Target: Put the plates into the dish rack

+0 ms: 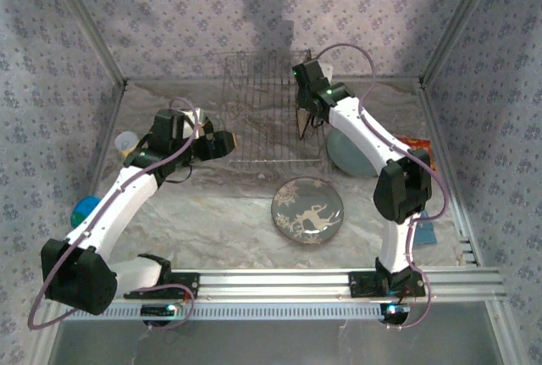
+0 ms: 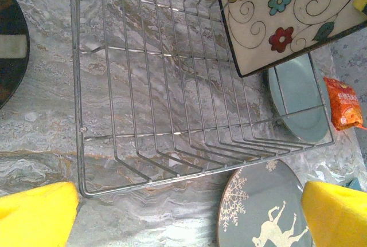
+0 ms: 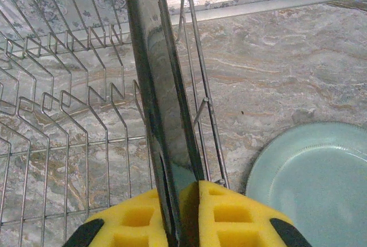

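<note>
Four plates to load, and none stands between the tines yet, so the job looks barely a quarter under way. The silver wire dish rack (image 1: pixel 262 115) (image 2: pixel 200 168) sits on the marbled table at the far middle, every slot bare.

First plate up is the square cream plate with the flower pattern (image 2: pixel 287 18) (image 3: pixel 166 115). It is turned on edge over the right end of the rack, by the outermost tines. Whether its lower edge touches the wires I cannot tell. The right gripper (image 3: pixel 183 201) is clamped on its rim, yellow pads pressed to either face.

That leaves three flat on the table. The greyish deer plate (image 1: pixel 307 210) (image 2: pixel 264 207) lies just in front of the rack. The pale grey-blue plate (image 1: pixel 347 157) (image 3: pixel 315 178) lies just beside the rack's right end, partly under the right arm. The dark-brown-rimmed plate (image 2: pixel 8 46) lies off the rack's left side.

The left gripper (image 1: pixel 222 143) (image 2: pixel 186 215) hangs by the rack's near left corner, spread wide and carrying nothing.

Small stuff: an orange snack packet (image 2: pixel 343 102) lies beyond the blue plate, well out of the way.

By my read, the square plate needs lowering between two tines, then a release.
</note>
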Controlling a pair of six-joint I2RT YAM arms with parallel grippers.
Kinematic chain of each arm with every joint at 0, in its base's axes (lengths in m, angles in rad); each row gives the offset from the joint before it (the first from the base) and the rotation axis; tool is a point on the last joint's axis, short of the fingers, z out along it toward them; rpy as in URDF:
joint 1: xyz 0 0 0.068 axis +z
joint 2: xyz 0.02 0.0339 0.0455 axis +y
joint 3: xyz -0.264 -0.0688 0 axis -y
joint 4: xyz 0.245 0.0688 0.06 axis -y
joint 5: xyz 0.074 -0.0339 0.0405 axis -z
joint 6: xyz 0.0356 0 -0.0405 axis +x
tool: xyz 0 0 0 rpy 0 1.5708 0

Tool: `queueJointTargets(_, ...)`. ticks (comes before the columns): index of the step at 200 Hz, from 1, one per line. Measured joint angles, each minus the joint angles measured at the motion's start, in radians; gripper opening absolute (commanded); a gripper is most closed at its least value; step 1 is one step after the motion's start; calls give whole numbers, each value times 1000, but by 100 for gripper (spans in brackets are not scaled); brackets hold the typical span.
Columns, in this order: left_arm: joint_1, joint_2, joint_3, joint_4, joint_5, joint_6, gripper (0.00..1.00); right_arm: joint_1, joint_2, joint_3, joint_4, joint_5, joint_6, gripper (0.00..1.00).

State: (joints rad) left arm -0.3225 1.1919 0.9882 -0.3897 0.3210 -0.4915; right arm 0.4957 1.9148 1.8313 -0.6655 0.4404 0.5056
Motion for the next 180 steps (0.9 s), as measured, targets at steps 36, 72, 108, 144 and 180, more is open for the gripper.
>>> queueJointTargets(36,8,-8,-8,1,1,0,99,-3,42,86,-63,-1,-8,0)
queueJointTargets(72,10,-17,-25,3,0,0,99,-6,72,145,-108,-5,-9,0)
queueJointTargets(108,22,-31,-50,8,5,0,99,-11,109,213,-150,-11,-21,0)
queueJointTargets(144,38,-31,-51,20,9,4,99,-16,150,295,-202,-14,-31,0)
queueJointTargets(180,48,-31,-53,29,25,8,99,-20,209,404,-260,-15,-50,0)
